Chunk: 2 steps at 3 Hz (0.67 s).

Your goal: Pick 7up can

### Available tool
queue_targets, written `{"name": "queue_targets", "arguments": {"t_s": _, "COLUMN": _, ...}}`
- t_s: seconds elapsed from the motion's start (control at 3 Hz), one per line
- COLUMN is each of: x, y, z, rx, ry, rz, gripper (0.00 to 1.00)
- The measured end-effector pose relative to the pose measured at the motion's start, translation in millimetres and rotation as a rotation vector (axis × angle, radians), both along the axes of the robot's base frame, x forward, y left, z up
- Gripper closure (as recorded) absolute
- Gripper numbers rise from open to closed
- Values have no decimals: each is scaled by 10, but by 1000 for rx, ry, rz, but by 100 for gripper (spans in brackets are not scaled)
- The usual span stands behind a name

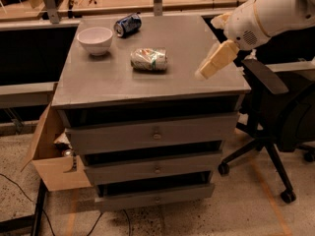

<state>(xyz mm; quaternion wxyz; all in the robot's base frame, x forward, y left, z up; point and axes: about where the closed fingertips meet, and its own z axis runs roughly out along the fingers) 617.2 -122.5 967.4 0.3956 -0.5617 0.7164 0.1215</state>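
Watching the gripper (216,60) hang above the bench (123,85) by its right edge, nearer the front-right corner than the back; cannot tell whether open or closed from this angle; carrying nothing, by the look of it. Finding the 7up can (149,59) on its side around the middle of the top, a little toward the front edge, well apart from the gripper and touching nothing else. Noting a white bowl (95,39) near the back-left corner and a dark blue can (127,24) tipped over at the back edge; near enough to matter. Judging the reach barely begun; plenty to go wrong. Could roll that can toward the front edge with a nudge across its length, given the round body lying flat; could slip off the dented, uneven wall with a poorly centred close; could crush it further by squeezing hard. Could also overshoot toward the back and end on the wrong can, or clip the bowl. Worth coming down from above, square across the can's length.
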Motion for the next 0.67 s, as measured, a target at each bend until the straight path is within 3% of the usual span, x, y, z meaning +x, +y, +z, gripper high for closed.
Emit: {"name": "queue_targets", "arguments": {"t_s": 0.67, "x": 234, "y": 125, "z": -204, "rx": 139, "ry": 64, "rz": -61, "gripper": 0}}
